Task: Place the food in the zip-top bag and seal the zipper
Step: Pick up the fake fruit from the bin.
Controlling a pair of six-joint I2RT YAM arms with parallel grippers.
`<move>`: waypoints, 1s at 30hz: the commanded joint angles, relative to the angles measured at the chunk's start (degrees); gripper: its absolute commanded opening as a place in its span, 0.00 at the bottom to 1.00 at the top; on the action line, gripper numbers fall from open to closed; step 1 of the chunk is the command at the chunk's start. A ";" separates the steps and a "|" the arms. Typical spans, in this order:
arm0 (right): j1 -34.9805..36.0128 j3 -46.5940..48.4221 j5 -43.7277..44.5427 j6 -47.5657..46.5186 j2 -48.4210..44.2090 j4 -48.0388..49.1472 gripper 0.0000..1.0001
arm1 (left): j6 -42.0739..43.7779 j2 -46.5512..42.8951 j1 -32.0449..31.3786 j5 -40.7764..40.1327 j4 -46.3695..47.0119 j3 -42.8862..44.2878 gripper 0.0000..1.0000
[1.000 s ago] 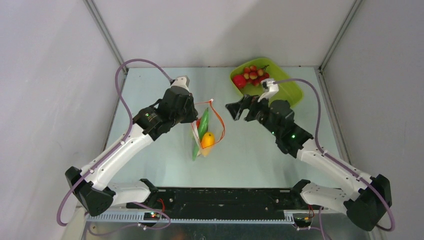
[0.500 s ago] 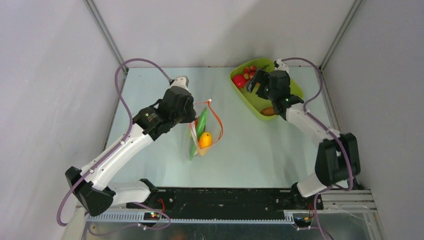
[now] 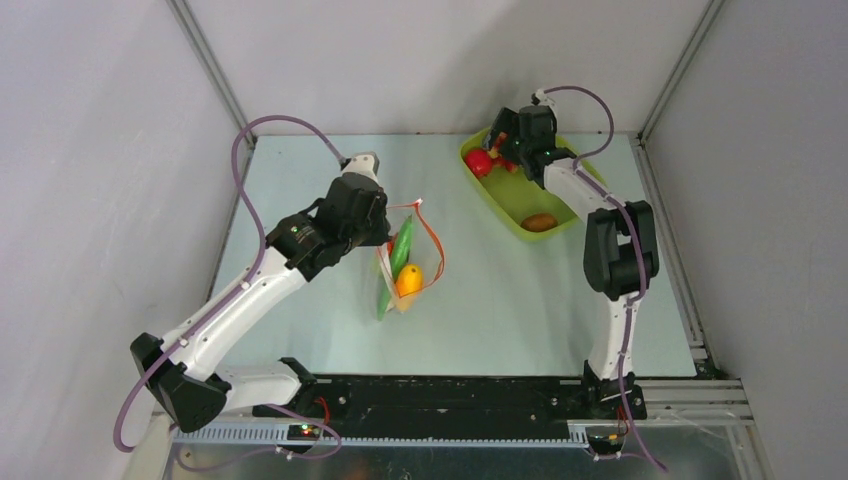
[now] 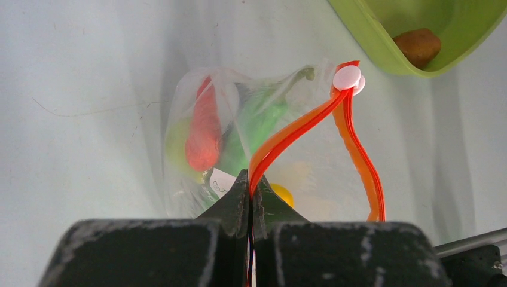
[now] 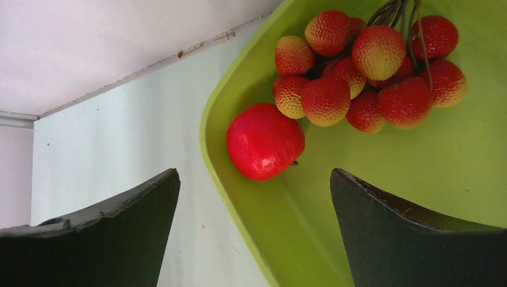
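The clear zip-top bag (image 3: pixel 404 268) lies mid-table with its mouth gaping. Inside it are a green pepper (image 3: pixel 403 246), an orange mango (image 3: pixel 409 281) and a red pepper. My left gripper (image 3: pixel 384 236) is shut on the orange-red zipper (image 4: pixel 294 133) at one end (image 4: pixel 251 186); the white slider tab (image 4: pixel 348 78) sits at the far end. My right gripper (image 3: pixel 497 150) hangs open above the tray's left end, fingertips (image 5: pixel 254 172) spread just short of the red apple (image 5: pixel 265 141). Red lychees (image 5: pixel 370 66) lie beyond the apple.
The lime-green tray (image 3: pixel 583 188) stands at the back right, against the enclosure's rear wall. A brown potato (image 3: pixel 539 222) rests in its near end, also seen in the left wrist view (image 4: pixel 418 46). The right arm stretches straight up the table's right side.
The right arm has swung from beside the bag to the tray's far end, jaws open and empty throughout. The left gripper kept its hold on the zipper; the bag shifted slightly.
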 commanded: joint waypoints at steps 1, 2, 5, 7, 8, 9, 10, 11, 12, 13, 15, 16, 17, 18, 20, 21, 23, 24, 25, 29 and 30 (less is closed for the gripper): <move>0.23 4.59 1.11 1.90 4.19 -0.55 1.00 | 1.46 -0.13 0.26 -2.25 1.58 1.70 0.03; 0.36 4.94 1.45 2.14 5.30 -0.47 1.00 | 1.48 0.00 0.30 -2.24 1.55 1.73 0.03; 0.56 7.60 2.30 2.15 7.67 -0.48 1.00 | 1.59 0.78 0.25 -1.36 1.72 1.81 0.02; 0.82 9.67 2.42 1.89 9.59 -1.54 1.00 | 1.69 1.17 0.32 -0.83 1.52 2.20 0.02; 1.01 11.08 2.46 1.80 11.07 -2.02 1.00 | 1.77 1.32 0.37 -0.72 1.41 2.24 0.02; 1.06 12.00 2.64 1.80 11.67 -2.82 1.00 | 1.76 1.25 0.42 -0.63 1.47 2.26 0.02; 1.14 12.94 2.70 1.80 12.89 -3.10 1.00 | 1.76 1.27 0.51 -0.62 1.55 2.11 0.02; 1.25 13.37 2.76 1.94 13.41 -3.44 1.00 | 1.80 1.27 0.53 -0.56 1.54 2.11 0.02; 1.38 14.11 2.89 2.09 14.36 -3.54 1.00 | 1.82 1.21 0.60 -0.54 1.63 2.04 0.02; 1.42 14.49 3.05 2.49 14.76 -3.55 1.00 | 1.77 1.20 0.66 -0.37 1.67 1.99 0.02; 1.66 15.32 3.17 3.25 16.15 -3.11 1.00 | 1.76 1.27 0.71 -0.21 1.75 1.97 0.02; 1.69 15.99 3.21 3.41 16.58 -3.00 1.00 | 1.76 1.27 0.69 -0.19 1.69 1.97 0.02; 1.82 16.39 3.29 3.70 17.45 -3.15 1.00 | 1.76 1.34 0.68 -0.24 1.65 1.99 0.02; 1.86 17.51 3.46 3.76 17.98 -3.76 1.00 | 1.71 1.35 0.77 -0.25 1.57 1.99 0.02; 2.00 19.22 3.67 3.93 19.54 -4.80 1.00 | 1.56 1.30 0.71 -0.21 1.46 2.02 0.02; 2.01 19.72 3.47 4.01 20.59 -5.06 1.00 | 1.48 1.28 0.74 -0.10 1.44 1.98 0.02; 2.05 20.96 2.64 4.54 21.72 -5.84 1.00 | 1.46 1.28 0.76 0.17 1.51 1.90 0.02; 1.98 21.61 1.87 5.17 22.01 -6.48 1.00 | 1.51 1.32 0.79 0.29 1.52 1.92 0.02; 1.96 21.82 1.56 5.51 22.39 -6.69 1.00 | 1.46 1.29 0.82 0.33 1.48 1.93 0.02; 2.14 21.46 1.96 6.10 22.25 -7.62 1.00 | 1.42 1.36 0.78 0.36 1.56 1.86 0.02; 2.31 21.32 2.09 5.91 21.86 -8.13 1.00 | 1.45 1.36 0.77 0.41 1.54 1.90 0.02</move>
